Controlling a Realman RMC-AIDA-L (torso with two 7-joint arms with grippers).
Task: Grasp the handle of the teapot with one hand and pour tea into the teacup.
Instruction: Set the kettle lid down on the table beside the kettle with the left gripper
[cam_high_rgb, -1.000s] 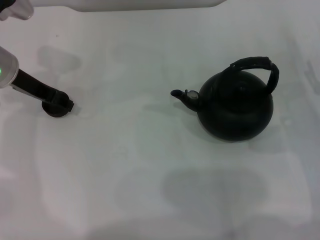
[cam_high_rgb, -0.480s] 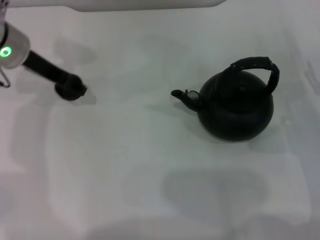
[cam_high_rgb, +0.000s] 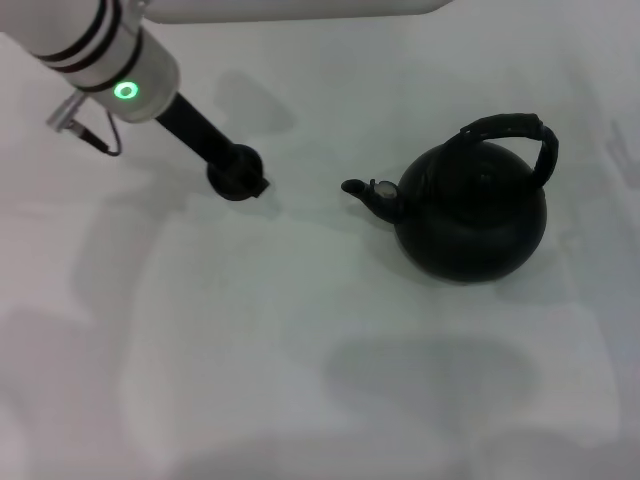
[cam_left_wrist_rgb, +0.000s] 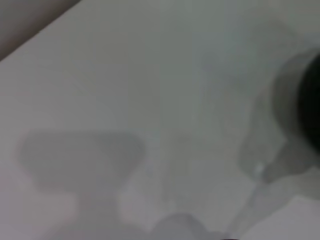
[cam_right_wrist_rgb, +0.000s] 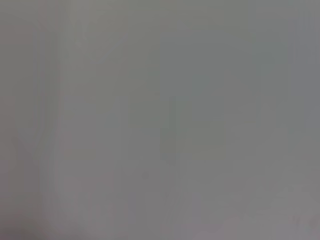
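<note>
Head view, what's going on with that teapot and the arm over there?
The left gripper reaches in from the far left and holds a small round black thing, apparently the teacup, apart from the spout. The teapot stands upright on the table, its handle untouched. No pouring yet. The right arm is out of sight.

The teapot (cam_high_rgb: 471, 222) stands on the counter (cam_high_rgb: 300, 350), spout pointing left toward the left gripper (cam_high_rgb: 238, 178) nearby
</note>
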